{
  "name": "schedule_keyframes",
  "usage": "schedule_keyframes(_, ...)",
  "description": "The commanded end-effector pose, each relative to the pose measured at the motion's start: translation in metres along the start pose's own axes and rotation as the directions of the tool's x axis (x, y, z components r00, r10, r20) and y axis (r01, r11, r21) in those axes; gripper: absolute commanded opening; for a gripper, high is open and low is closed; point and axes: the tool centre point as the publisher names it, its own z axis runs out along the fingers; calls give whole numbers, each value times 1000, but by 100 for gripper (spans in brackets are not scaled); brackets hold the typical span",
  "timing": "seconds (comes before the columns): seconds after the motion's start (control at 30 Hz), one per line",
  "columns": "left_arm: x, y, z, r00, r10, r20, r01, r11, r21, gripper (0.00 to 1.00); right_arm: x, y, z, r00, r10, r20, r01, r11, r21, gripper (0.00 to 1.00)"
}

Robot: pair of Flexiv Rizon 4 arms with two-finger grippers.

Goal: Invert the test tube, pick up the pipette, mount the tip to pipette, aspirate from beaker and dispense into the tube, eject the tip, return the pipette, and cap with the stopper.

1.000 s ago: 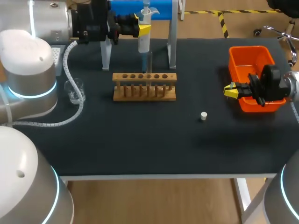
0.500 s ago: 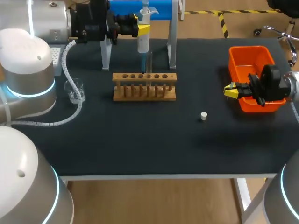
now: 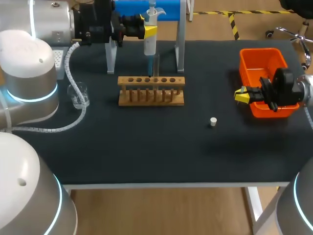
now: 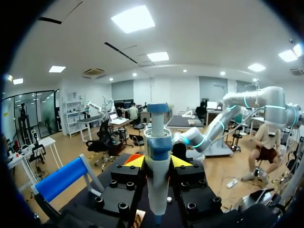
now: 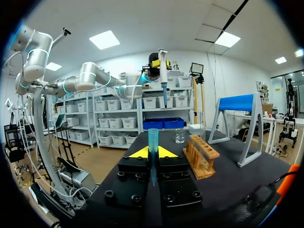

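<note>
Comparing against a second ago: the pipette [image 3: 150,44] in the left gripper [image 3: 150,30] sits in the same place. Over the last half second it does not move. The right gripper [image 3: 241,95] keeps its place in front of the orange bin [image 3: 261,51] throughout. The rest of the table is unchanged.

Reading: the pipette is picked up and held by the left gripper, behind the wooden rack [image 3: 151,98]. Mounting the tip looks like the step in hand. It is not yet begun, since the two grippers are well apart.

Head view only:
- the layout of the table
- test tube [image 3: 157,66] upright in the rack, mouth up as far as I can tell
- beaker [image 3: 78,95] near the left arm's base
- white stopper [image 3: 213,121] alone on the mat, between rack and bin
- what the right gripper holds is too small to tell here

Right wrist view: a translucent blue pipette tip [image 5: 153,138] stands pinched between the two fingers, both pressing it. The pipette hangs far ahead, past the rack.

Left wrist view: the fingers are clamped on the pipette's white body from two sides, with the blue plunger head above them. The table is barely visible in this view.
</note>
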Motion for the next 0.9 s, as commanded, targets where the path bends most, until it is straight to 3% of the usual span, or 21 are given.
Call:
schedule_keyframes(0.03,-1,0,-1,1000,0,-4,0,1000,-1,0,5,9,20,1000,7,10,-8,1000,24,0)
schedule_keyframes(0.43,-1,0,-1,1000,0,-4,0,1000,-1,0,5,26,98,1000,0,2,0,1000,18,0)
schedule_keyframes(0.9,-1,0,-1,1000,0,-4,0,1000,-1,0,2,34,157,1000,6,-17,-6,1000,-7,0)
